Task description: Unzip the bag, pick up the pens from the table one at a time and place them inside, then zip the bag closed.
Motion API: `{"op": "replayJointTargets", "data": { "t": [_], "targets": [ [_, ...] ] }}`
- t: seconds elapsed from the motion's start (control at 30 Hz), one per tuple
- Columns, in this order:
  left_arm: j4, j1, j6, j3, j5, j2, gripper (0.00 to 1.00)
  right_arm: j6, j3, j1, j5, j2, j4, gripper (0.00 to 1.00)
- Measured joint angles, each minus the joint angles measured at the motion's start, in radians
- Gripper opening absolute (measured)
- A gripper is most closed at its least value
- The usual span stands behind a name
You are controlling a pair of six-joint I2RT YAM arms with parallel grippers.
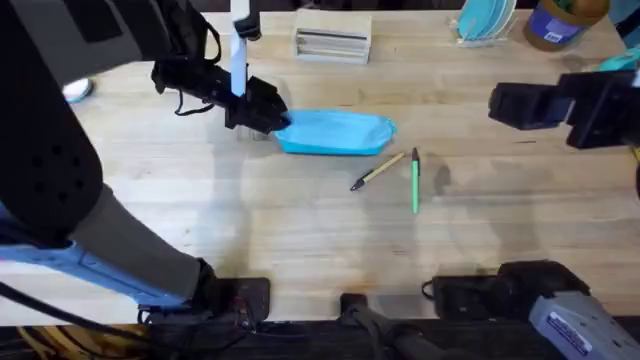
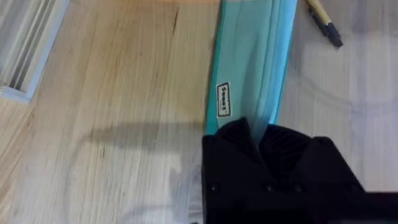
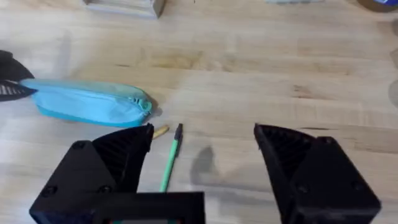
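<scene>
The light blue bag [image 1: 335, 132] lies across the middle of the table [image 1: 300, 230]. My left gripper [image 1: 268, 118] is at the bag's left end, its black fingers [image 2: 249, 140] shut on the fabric of the bag [image 2: 252, 56]. The tan pen [image 1: 378, 172] and the green pen [image 1: 415, 182] lie just in front of the bag's right end. My right gripper [image 1: 505, 105] hovers to the right of them, open and holding nothing. In the right wrist view the bag [image 3: 87, 102], the green pen [image 3: 170, 158] and the tan pen's end [image 3: 160, 130] show beyond the right gripper [image 3: 202, 155].
A white rectangular box [image 1: 332, 42] stands behind the bag at the table's far edge. Blue items [image 1: 485, 20] and a blue container [image 1: 562, 22] sit at the far right. A small pale object [image 1: 78, 90] lies at the left.
</scene>
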Motion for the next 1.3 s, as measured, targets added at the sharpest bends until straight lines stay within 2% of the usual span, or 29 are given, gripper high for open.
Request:
{"op": "replayJointTargets", "data": {
  "t": [0.23, 0.4, 0.57, 0.9, 1.03, 1.3],
  "targets": [
    [0.011, 0.0, 0.0, 0.0, 0.0, 0.0, 0.044, -0.081, 0.0, 0.0, -0.074, 0.19, 0.013, 0.995],
    [0.021, 0.0, 0.0, 0.0, 0.0, 0.0, 0.044, -0.202, 0.015, 0.0, -0.156, 0.33, 0.011, 0.996],
    [0.023, 0.0, 0.0, 0.0, 0.001, 0.0, 0.044, -0.35, 0.028, 0.0, -0.248, 0.417, 0.015, 0.995],
    [0.023, 0.0, 0.0, 0.0, 0.0, 0.0, 0.044, -0.629, 0.033, 0.0, -0.254, 0.447, 0.084, 0.995],
    [0.023, 0.0, 0.0, 0.0, 0.0, 0.0, 0.044, -0.656, 0.033, 0.0, -0.254, 0.447, 0.083, 0.995],
    [0.023, 0.0, 0.0, 0.0, 0.0, 0.0, 0.043, -0.902, 0.018, -0.077, -0.432, 0.458, 0.077, 0.996]
  ]
}}
